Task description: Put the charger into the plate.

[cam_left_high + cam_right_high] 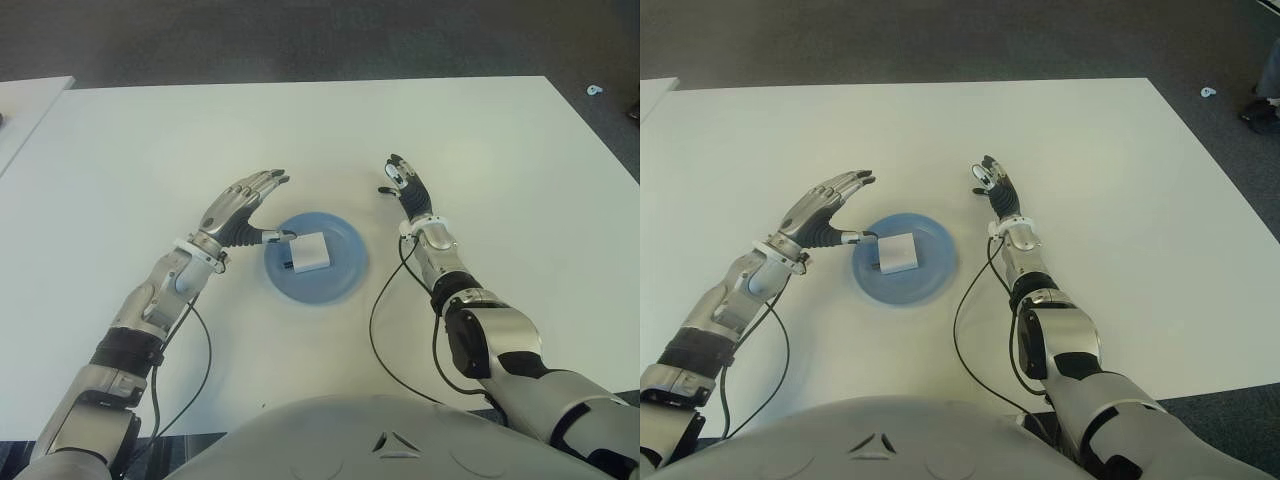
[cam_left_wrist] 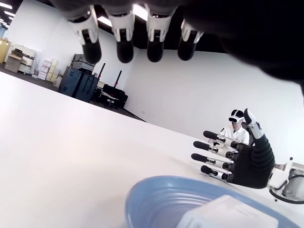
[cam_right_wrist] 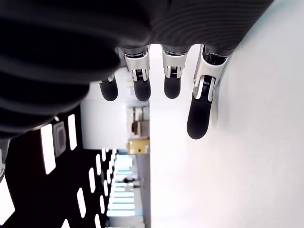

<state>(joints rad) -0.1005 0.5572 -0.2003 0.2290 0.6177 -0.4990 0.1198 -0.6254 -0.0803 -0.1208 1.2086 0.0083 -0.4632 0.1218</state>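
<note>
Silver and black, the left robot hand (image 1: 243, 203) sits just beside the left rim of the plate (image 1: 345, 262), its fingers (image 1: 268, 181) extended and holding nothing; the thumb reaches toward the charger (image 1: 311, 252), and we cannot tell whether it touches. The white charger lies inside the blue plate, slightly left of centre, flat on the plate floor. We therefore judge the placement itself to be done and the step in hand to be the release and withdrawal. To do this well, we keep the fingers spread, lift the left robot hand up and away toward the robot's left, and avoid any sweep across the rim, since a light plate could slide on the smooth desk (image 1: 480, 150) and a brushed charger could tip over the edge. The right robot hand (image 1: 405, 185) shows on the far right side of the plate, apart from it, fingers extended and empty; it needs no action. A person wearing a headset (image 2: 236, 128) is seated in the background of the left wrist view.
</note>
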